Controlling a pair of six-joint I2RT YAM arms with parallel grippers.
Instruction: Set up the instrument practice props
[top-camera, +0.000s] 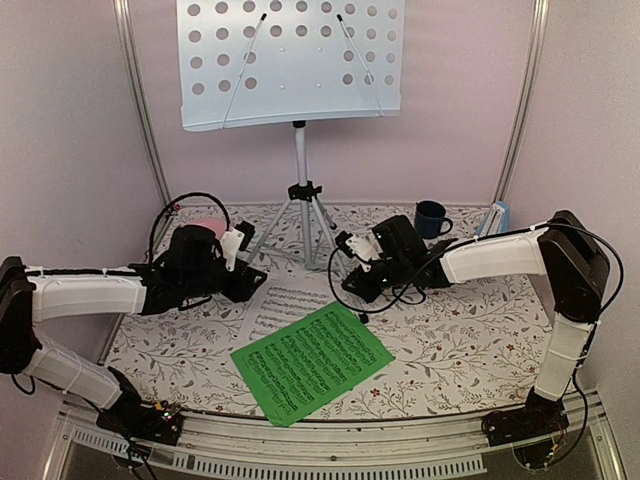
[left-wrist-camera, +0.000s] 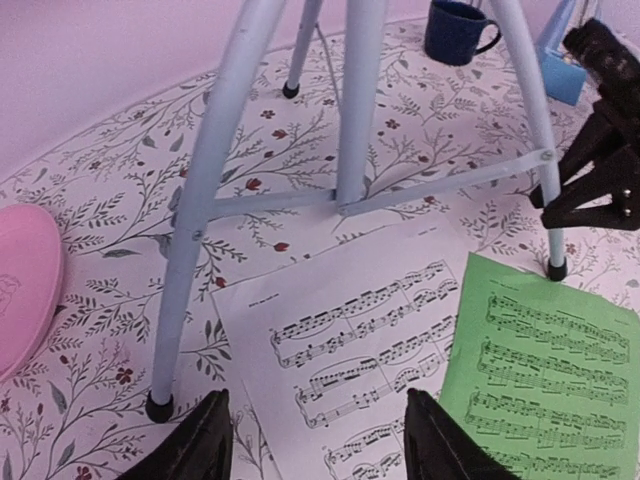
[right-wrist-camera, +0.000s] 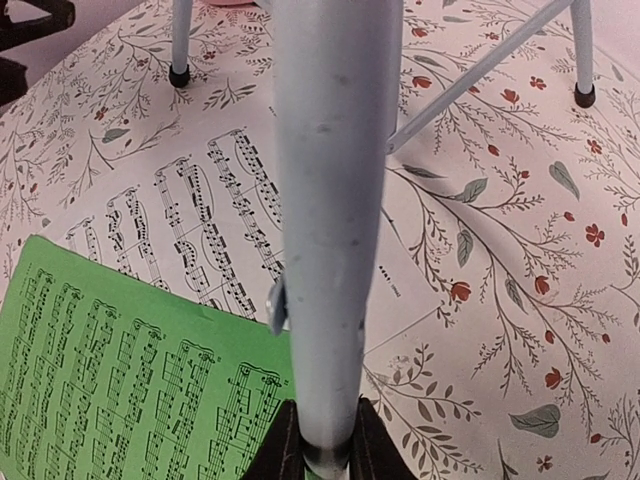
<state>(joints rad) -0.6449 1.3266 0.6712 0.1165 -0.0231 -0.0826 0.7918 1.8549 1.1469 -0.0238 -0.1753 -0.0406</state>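
Observation:
The pale grey perforated music stand (top-camera: 290, 60) stands on its silver tripod (top-camera: 300, 205) at the back centre. My right gripper (top-camera: 352, 268) is shut on the foot end of one tripod leg (right-wrist-camera: 330, 200), its jaws pinching it from both sides (right-wrist-camera: 322, 445). A green sheet-music page (top-camera: 312, 360) lies partly over a white page (top-camera: 285, 303) on the table. My left gripper (top-camera: 245, 275) is open and empty, low over the white page's left part (left-wrist-camera: 318, 440). The light-blue metronome (top-camera: 497, 218) stands at the back right.
A dark blue mug (top-camera: 432, 218) stands behind my right arm, next to the metronome. A pink plate (top-camera: 207, 228) lies behind my left gripper. The tripod's other legs (left-wrist-camera: 200, 210) stand between my grippers. Pink walls close in the floral tabletop (top-camera: 470, 340).

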